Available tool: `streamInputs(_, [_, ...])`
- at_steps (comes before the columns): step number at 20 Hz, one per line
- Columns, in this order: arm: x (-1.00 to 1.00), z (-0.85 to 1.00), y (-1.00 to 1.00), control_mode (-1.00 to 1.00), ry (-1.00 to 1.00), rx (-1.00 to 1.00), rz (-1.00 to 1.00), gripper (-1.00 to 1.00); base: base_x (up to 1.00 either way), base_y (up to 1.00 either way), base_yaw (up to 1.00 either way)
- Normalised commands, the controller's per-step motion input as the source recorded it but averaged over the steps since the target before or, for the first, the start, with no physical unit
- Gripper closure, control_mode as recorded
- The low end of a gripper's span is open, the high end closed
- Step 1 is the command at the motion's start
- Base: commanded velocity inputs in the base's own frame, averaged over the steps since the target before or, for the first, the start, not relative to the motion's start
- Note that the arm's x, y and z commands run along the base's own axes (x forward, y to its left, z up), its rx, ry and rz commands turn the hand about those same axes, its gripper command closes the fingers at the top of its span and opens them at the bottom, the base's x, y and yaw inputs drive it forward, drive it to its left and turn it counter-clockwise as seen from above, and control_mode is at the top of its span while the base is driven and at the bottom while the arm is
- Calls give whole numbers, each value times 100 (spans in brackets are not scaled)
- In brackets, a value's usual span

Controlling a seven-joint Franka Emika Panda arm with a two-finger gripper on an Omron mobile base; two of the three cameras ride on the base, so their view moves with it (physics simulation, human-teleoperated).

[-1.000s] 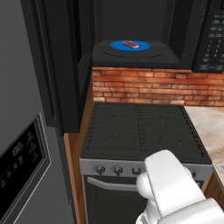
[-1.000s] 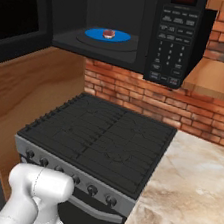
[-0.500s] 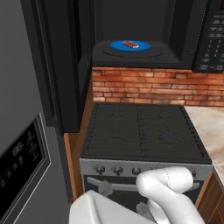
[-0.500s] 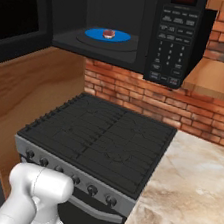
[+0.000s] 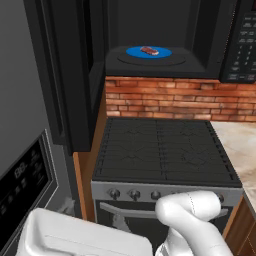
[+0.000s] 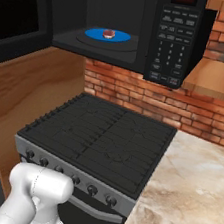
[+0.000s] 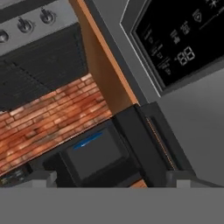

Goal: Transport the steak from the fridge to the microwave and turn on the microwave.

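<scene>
Both base views look forward and down over the stove [image 5: 162, 150]; the hand view sees it upside-down.

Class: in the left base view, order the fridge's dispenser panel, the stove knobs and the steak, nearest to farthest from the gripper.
1. dispenser panel, lower left, beside the low gripper.
2. stove knobs, low centre.
3. steak, up on the microwave turntable.

**Cut off and too small to read**

The black box-shaped microwave [image 5: 165, 55] is cropped at the top and right edges of the left base view. Its keypad labels [image 6: 168, 46] cannot be read. The tall grey steel fridge [image 5: 22, 165] is cut by the left edge.
</scene>
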Motion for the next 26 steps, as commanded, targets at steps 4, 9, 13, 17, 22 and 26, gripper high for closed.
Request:
streamInputs(4, [53,-25,32,-100,0,-24,1,-100,0,0,0])
streamInputs(9, [29,-38,4,-100,-14,-12,0,-100,0,0,0])
streamInputs(13, [0,-43,0,-100,-40,0,0,-100,0,0,0])
streamInputs(17, [0,-6,0,-100,-27,-3,0,-100,0,0,0])
streamInputs(22, [7,-8,-10,-100,-28,2,-1,-100,0,0,0])
streamInputs(26, [14,-14,-14,-100,-18,16,-3,-100,0,0,0])
